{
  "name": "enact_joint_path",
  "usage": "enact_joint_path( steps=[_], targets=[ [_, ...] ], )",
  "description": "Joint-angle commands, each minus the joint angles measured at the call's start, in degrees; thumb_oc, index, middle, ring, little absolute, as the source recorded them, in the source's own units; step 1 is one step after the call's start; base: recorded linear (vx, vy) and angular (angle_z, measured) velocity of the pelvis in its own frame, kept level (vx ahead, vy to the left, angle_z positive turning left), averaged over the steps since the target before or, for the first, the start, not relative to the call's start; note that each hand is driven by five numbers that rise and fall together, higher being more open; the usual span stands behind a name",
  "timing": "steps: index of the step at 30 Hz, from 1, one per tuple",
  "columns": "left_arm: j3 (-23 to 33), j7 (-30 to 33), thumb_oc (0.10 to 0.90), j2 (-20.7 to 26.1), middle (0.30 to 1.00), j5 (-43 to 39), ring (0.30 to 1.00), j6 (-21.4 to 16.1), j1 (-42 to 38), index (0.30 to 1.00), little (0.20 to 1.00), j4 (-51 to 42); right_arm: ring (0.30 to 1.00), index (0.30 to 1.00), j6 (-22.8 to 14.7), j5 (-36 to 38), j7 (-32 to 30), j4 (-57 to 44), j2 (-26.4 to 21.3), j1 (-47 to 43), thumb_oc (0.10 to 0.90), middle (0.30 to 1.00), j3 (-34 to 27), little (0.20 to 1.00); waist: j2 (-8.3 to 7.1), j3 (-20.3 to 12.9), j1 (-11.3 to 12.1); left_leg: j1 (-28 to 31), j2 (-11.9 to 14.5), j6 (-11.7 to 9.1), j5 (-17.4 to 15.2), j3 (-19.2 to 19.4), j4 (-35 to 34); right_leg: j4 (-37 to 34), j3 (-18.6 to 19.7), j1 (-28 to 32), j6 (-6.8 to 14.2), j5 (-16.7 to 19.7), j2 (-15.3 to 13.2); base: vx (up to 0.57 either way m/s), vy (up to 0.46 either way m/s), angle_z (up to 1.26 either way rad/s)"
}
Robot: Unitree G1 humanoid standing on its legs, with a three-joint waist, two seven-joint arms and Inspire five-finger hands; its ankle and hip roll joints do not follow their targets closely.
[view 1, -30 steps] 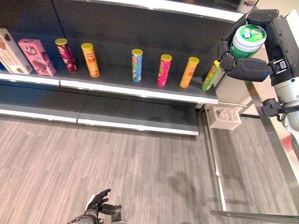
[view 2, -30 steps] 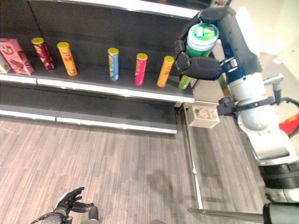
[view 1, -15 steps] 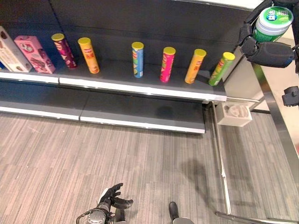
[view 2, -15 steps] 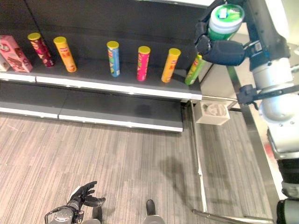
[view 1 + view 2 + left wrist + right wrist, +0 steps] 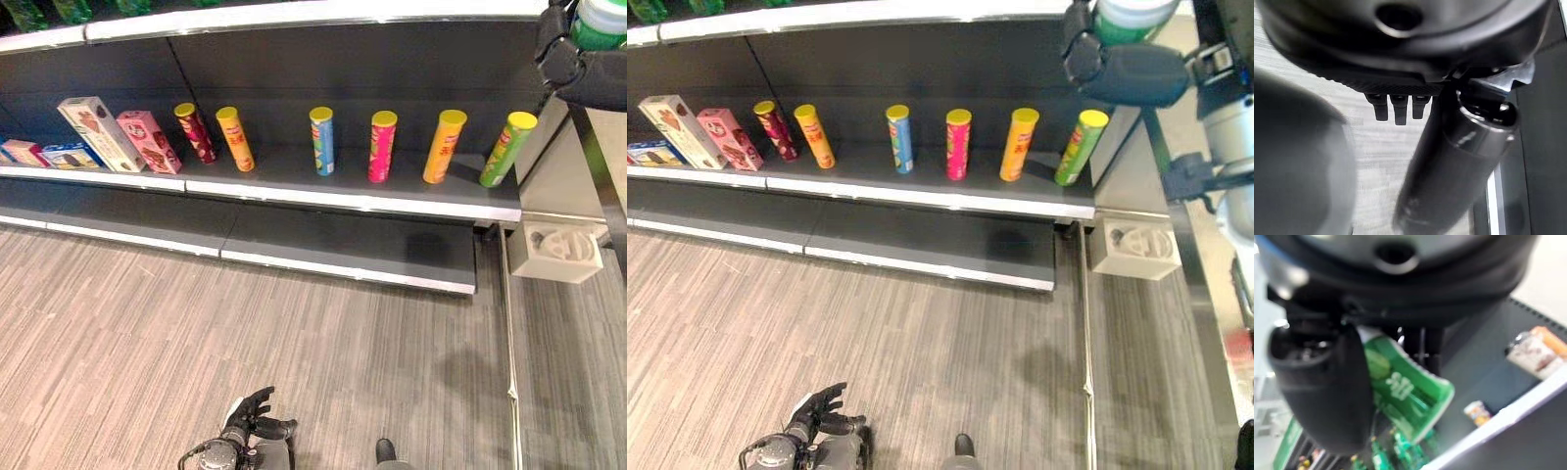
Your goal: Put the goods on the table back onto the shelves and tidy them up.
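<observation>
A green tub with a white lid (image 5: 1125, 14) is held high at the shelving's right end, level with the upper shelf edge (image 5: 294, 14). My right hand (image 5: 1132, 73) is shut on it; the right wrist view shows its green label (image 5: 1400, 391) behind the thumb (image 5: 1327, 382). Below it, the dark middle shelf (image 5: 392, 191) carries a spaced row of tall cans, from a maroon can (image 5: 196, 132) to a green can (image 5: 507, 149). My left hand (image 5: 251, 419) hangs low near the floor, open and holding nothing, its fingers (image 5: 1395, 106) straight.
Pink and white boxes (image 5: 147, 141) stand at the left of the middle shelf. Green bottles (image 5: 29, 12) stand on the upper shelf. The lower shelf (image 5: 343, 245) is bare. A white holder (image 5: 556, 253) sits by the shelf's right end, next to a metal-edged counter (image 5: 1176, 206).
The camera has tilted up and to the left, so the shelves sit lower in view. My right hand has moved the tub sideways at about the same height.
</observation>
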Motion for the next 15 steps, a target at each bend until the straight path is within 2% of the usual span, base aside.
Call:
enact_joint_path(
  steps=[1,2,3,4,7,15],
  targets=[
    [-1.2,0.8,0.8,4.3,0.9,-0.3,0.9,-1.7,1.7,0.9,0.9,-1.0,0.3,0.3,-2.6,2.8,-2.8,-0.3,-0.1,-6.5,0.4,0.3,-1.5,0.3,-2.35,-4.3,3.8,4.4,0.7,0.6,-9.3,3.3,-6.1,2.8,1.3,-2.6,3.0,-4.6,7.6,0.09,-0.013,-0.63],
    [-1.2,0.8,0.8,4.3,0.9,-0.3,0.9,-1.7,1.7,0.9,0.9,-1.0,0.3,0.3,-2.6,2.8,-2.8,-0.3,-0.1,-6.5,0.4,0.3,-1.5,0.3,-2.35,-4.3,3.8,4.4,0.7,0.6,-9.3,3.3,-6.1,2.8,1.3,-2.5,3.0,-4.6,7.6,0.15,-0.009,-0.53],
    [-1.3,1.0,0.8,4.2,0.9,0.1,0.9,-1.6,1.5,0.9,0.9,-0.3,0.3,0.3,-1.9,2.0,-3.4,1.2,1.0,-6.7,0.4,0.3,-1.1,0.3,-2.2,-5.3,3.3,6.9,1.8,1.4,-9.2,3.6,-9.7,2.8,1.7,-2.2,2.9,-5.0,9.1,0.1,-0.003,-0.38],
    [8.3,3.0,0.8,16.9,0.9,8.3,0.9,3.2,1.1,0.9,0.9,4.2,0.3,0.3,1.3,-0.3,-6.1,3.7,25.7,15.5,0.4,0.3,-12.6,0.3,-11.81,-8.8,6.1,16.0,5.3,3.7,-12.6,13.9,-18.3,2.9,-1.9,-3.7,8.7,0.9,9.0,0.11,-0.007,-0.41],
    [8.2,3.0,0.8,16.4,0.9,8.1,0.9,3.2,1.1,0.9,0.9,3.9,0.3,0.3,1.4,-1.0,-6.0,3.5,24.9,15.7,0.4,0.3,-12.4,0.3,-11.47,-8.9,5.9,16.6,5.3,3.5,-12.7,14.0,-18.3,2.4,-2.3,-2.9,8.5,0.7,9.0,0.0,-0.008,-0.45],
    [7.1,2.6,0.8,15.2,0.9,7.8,0.9,3.1,1.0,0.9,0.9,3.3,0.3,0.3,1.3,-1.7,-5.4,1.6,22.4,13.6,0.4,0.3,-11.4,0.3,-10.51,-9.0,5.6,17.7,5.7,3.1,-12.4,13.8,-18.3,2.4,-2.7,-1.8,7.5,-0.7,9.5,0.0,-0.002,0.02]
  ],
)
